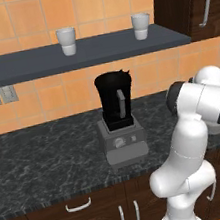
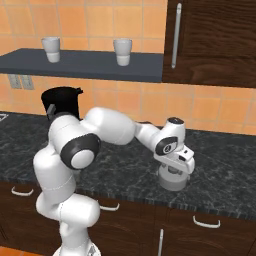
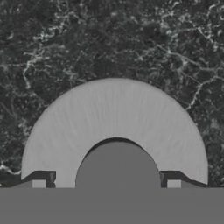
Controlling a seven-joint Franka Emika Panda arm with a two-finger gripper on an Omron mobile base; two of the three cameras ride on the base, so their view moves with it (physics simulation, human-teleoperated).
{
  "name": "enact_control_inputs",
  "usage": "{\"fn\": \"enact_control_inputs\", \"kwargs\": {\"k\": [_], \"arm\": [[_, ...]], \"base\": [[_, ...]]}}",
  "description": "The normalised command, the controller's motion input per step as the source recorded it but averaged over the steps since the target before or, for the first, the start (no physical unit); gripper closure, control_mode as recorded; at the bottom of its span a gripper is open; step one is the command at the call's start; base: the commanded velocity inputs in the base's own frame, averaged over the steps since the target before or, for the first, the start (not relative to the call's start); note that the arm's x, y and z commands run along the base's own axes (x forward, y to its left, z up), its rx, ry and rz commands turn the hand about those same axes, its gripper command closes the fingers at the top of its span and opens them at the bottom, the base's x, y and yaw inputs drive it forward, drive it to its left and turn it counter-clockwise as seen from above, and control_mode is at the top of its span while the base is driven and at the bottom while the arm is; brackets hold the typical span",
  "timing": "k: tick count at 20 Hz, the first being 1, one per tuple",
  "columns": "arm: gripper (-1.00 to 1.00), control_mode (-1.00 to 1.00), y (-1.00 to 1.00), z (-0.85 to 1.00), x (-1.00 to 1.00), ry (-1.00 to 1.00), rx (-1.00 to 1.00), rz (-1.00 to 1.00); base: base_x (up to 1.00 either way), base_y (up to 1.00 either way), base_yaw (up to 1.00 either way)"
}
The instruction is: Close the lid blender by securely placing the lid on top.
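The blender (image 1: 119, 125) stands on the dark counter, a black tapered jar with a grey handle on a boxy grey base; its top is uncovered. In the right base view the jar (image 2: 62, 102) shows behind my arm. The lid (image 2: 173, 182), a round squat grey cap, lies flat on the counter far to the blender's right. My gripper (image 2: 174, 174) hangs straight down onto it. In the hand view the lid (image 3: 113, 113) is very close, and my gripper (image 3: 107, 183) is open, its fingertips (image 3: 39, 183) standing either side of the raised centre knob, apart from it.
Two white cups (image 1: 67, 41) (image 1: 141, 25) stand on the dark shelf (image 1: 33, 64) above the blender. A dark wall cabinet (image 2: 215, 40) hangs at the right. The counter's front edge (image 2: 200, 207) runs just in front of the lid.
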Motion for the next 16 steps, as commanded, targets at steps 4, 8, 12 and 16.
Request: {"fn": "enact_control_inputs", "kwargs": {"k": [4, 8, 12, 16], "arm": [[1.00, -1.00, 0.00, 0.00, 0.00, 0.00, 0.00, 0.00], [1.00, -1.00, 0.00, 0.00, 0.00, 0.00, 0.00, 0.00], [1.00, -1.00, 0.00, 0.33, -0.11, -0.04, 0.00, 0.00], [1.00, -1.00, 0.00, 0.91, -0.15, -0.06, 0.00, -0.02]], "base": [[0.00, 0.00, 0.00], [0.00, 0.00, 0.00], [0.00, 0.00, 0.00], [0.00, 0.00, 0.00]]}}
